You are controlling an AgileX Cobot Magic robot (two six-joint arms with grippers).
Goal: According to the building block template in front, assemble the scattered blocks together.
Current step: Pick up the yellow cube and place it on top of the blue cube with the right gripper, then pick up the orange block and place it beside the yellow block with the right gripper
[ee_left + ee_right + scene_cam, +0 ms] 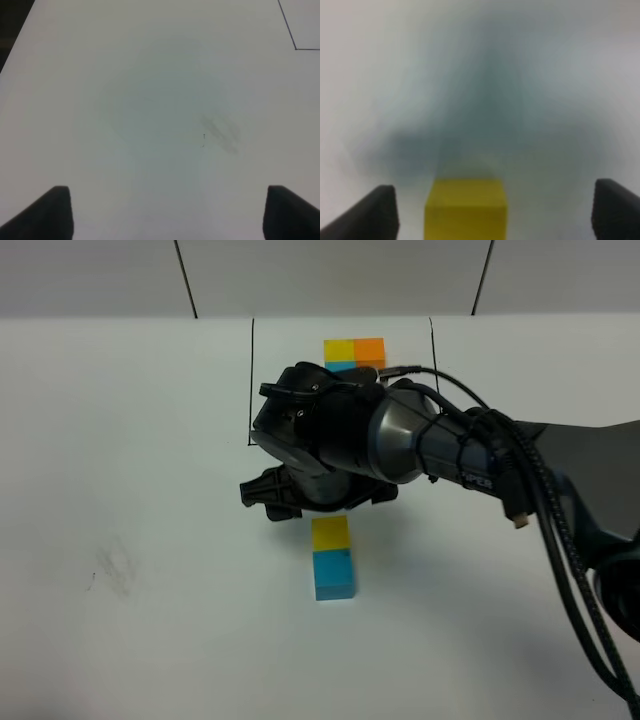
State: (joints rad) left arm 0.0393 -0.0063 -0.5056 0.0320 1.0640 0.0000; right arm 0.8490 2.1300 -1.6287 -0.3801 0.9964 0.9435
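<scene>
The template (355,352) is a yellow, orange and blue cube cluster inside a thin black frame at the far middle of the table. A loose yellow block (330,533) touches a loose sky-blue block (333,574) in a line, yellow on the far side. No loose orange block shows; the arm may hide it. My right gripper (322,502) reaches across the middle and hangs over the far end of the yellow block. In the right wrist view it (497,212) is open, with the yellow block (466,207) between its fingers. My left gripper (167,212) is open and empty.
The white table (140,460) carries a faint grey smudge (115,570), which also shows in the left wrist view (220,132). A corner of the black frame line (295,48) is in the left wrist view. The right arm's cables (545,530) trail to the right.
</scene>
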